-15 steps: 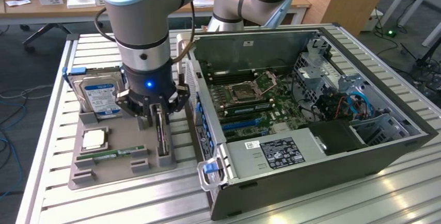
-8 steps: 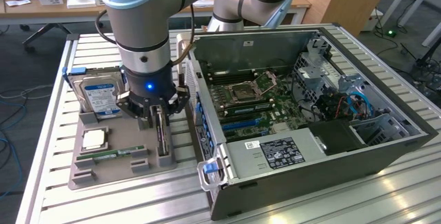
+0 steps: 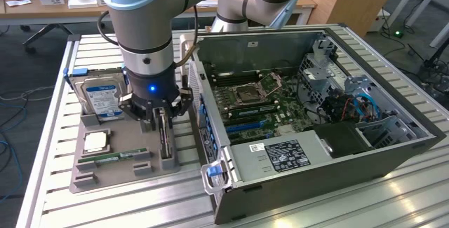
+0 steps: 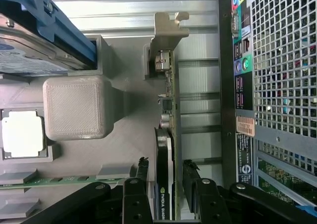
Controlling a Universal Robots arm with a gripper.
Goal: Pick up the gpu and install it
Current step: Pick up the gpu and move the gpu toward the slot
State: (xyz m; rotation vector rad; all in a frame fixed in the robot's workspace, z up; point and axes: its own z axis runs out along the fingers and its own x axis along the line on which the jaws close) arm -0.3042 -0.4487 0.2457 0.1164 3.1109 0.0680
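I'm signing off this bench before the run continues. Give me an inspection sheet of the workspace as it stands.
Surface: slatted metal table, carrying a grey holder and an open computer case.
Job's things: graphics card standing on edge in the holder.
Clutter: hard drive, processor, memory stick, all in the holder.
Grippers: jaws open, one either side of the graphics card, gaps showing.
Cables: black cable on the arm; blue cables inside the case.
Surroundings: desk behind; cords on floor.
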